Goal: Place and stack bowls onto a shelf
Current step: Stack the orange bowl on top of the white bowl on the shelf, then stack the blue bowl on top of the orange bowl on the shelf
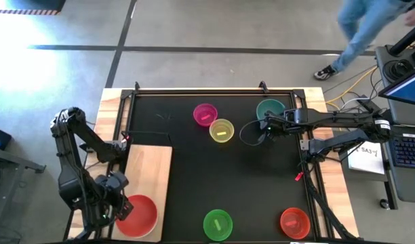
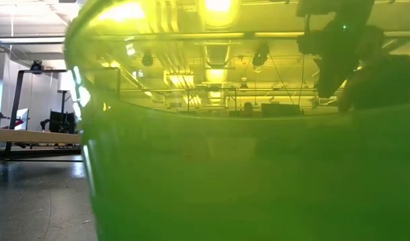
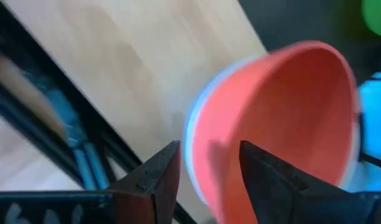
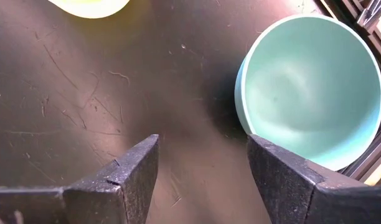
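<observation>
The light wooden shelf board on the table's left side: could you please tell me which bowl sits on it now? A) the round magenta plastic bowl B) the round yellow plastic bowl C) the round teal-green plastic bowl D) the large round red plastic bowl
D: the high view shows the large round red plastic bowl on the near end of the light wooden shelf board, beside the left gripper; the other bowls sit on the black mat.

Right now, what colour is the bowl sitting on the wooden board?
Red. The bowl sits on the board, clearest in the high view.
</observation>
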